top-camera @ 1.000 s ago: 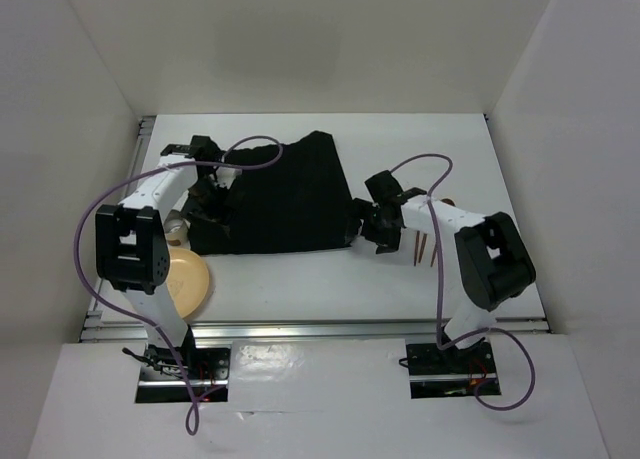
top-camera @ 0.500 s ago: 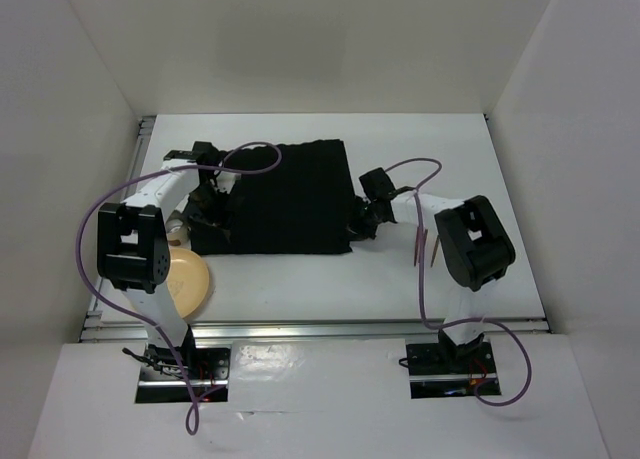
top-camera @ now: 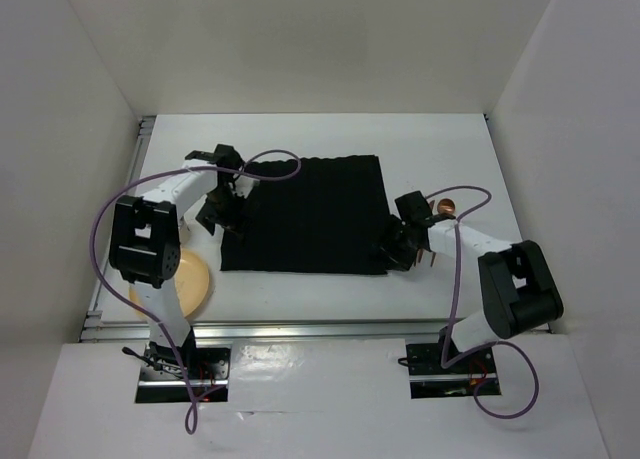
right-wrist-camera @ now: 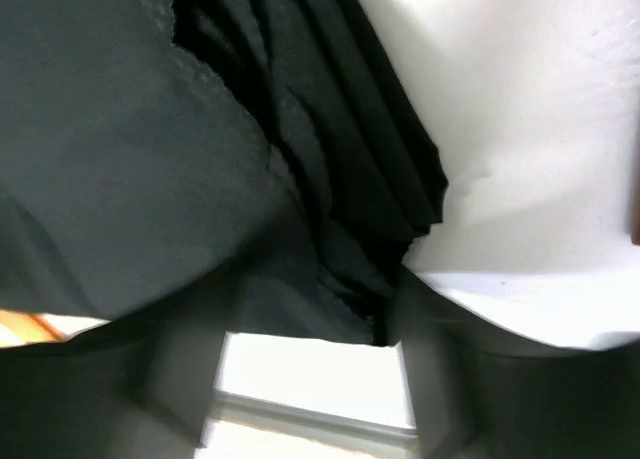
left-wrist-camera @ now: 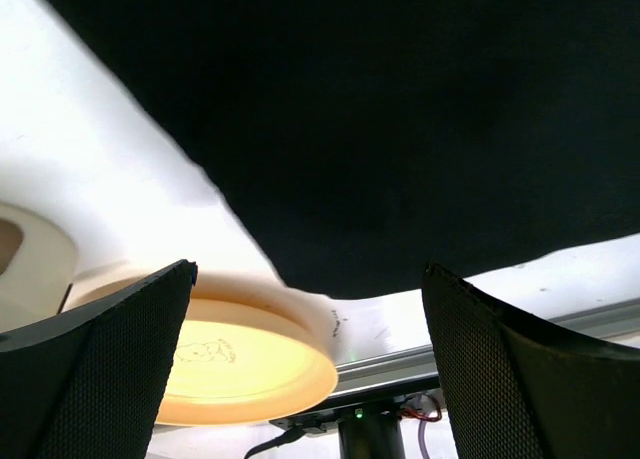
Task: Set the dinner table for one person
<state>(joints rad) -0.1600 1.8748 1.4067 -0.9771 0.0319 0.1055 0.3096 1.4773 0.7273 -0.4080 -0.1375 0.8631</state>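
The dinner table is a white top with silver rails. A black ribbed mat lies spread flat on its middle. My left gripper hovers at the mat's left edge, open with nothing between its fingers. In the left wrist view the mat fills the upper part, beyond the left gripper. My right gripper is at the mat's near right corner. The right wrist view has the right gripper with jaws apart, white table showing between them and the bunched mat corner at the right finger.
A yellow plate sits at the front left, also near the left fingers. A pale cup stands beside it. A copper spoon and brown utensils lie right of the mat, by the right arm.
The mat has been drawn rightward and flattened into a square. My right gripper travelled right and nearer with its corner, shut, then parted its jaws. My left gripper shifted slightly right, staying open.
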